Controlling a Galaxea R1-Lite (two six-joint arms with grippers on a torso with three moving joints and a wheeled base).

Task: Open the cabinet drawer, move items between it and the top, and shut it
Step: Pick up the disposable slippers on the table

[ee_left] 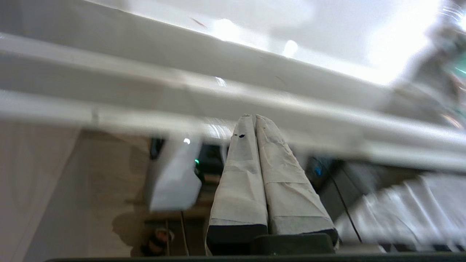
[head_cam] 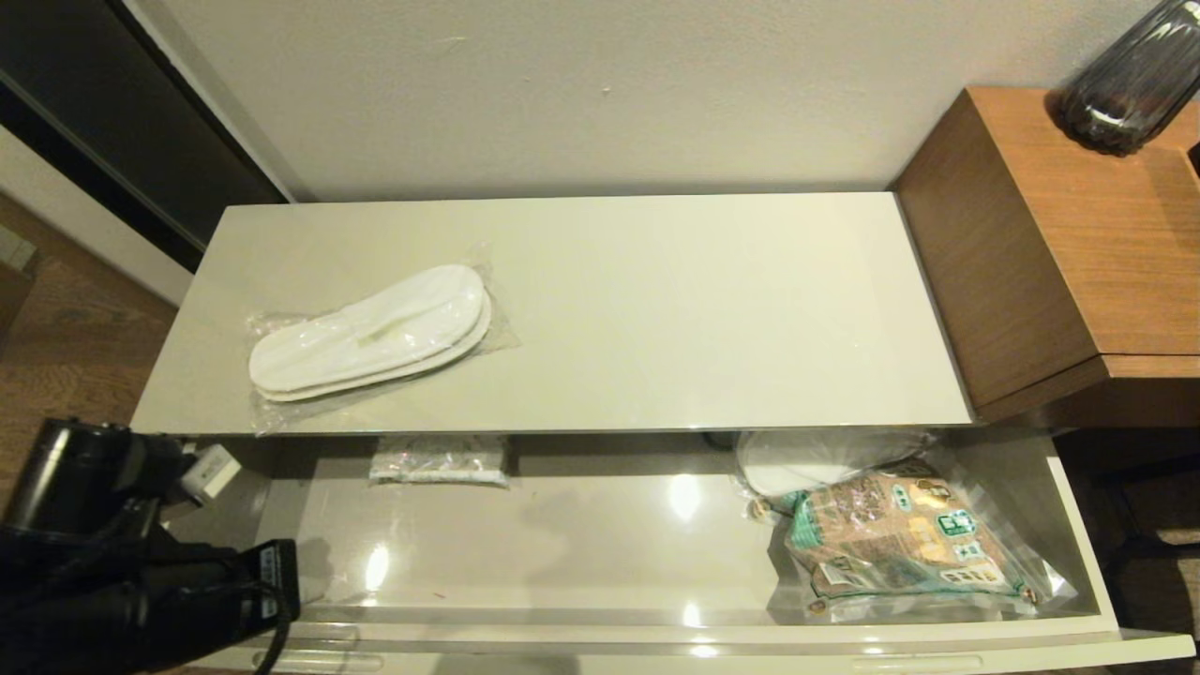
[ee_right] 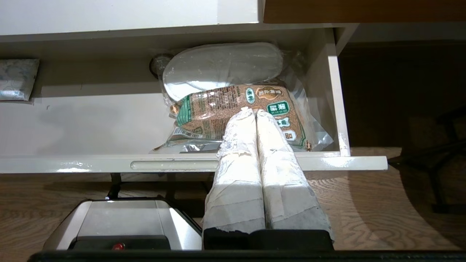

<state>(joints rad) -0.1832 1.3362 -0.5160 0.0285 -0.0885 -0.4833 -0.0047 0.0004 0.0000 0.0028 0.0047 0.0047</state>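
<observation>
My left hand (ee_left: 255,118) is pressed fully together, fingertips touching, holding nothing, and sits low at the front left corner of the cabinet drawer (head_cam: 581,548), just under its front edge. My right hand (ee_right: 256,111) is also closed tight and empty, hanging in front of the drawer's right end with its tips over the brown-and-green printed bag (ee_right: 233,112).

The drawer stands pulled out. I count two pairs of bagged white slippers: one pair (head_cam: 370,333) lies on the left part of the top (head_cam: 703,319), and a second pair (ee_right: 222,67) lies at the back right of the drawer, partly under the printed bag. There is one printed bag, and one small white packet (head_cam: 439,461) at the drawer's back edge, left of centre. A dark ribbed vase (head_cam: 1139,80) stands on the brown wood unit (head_cam: 1078,244).
</observation>
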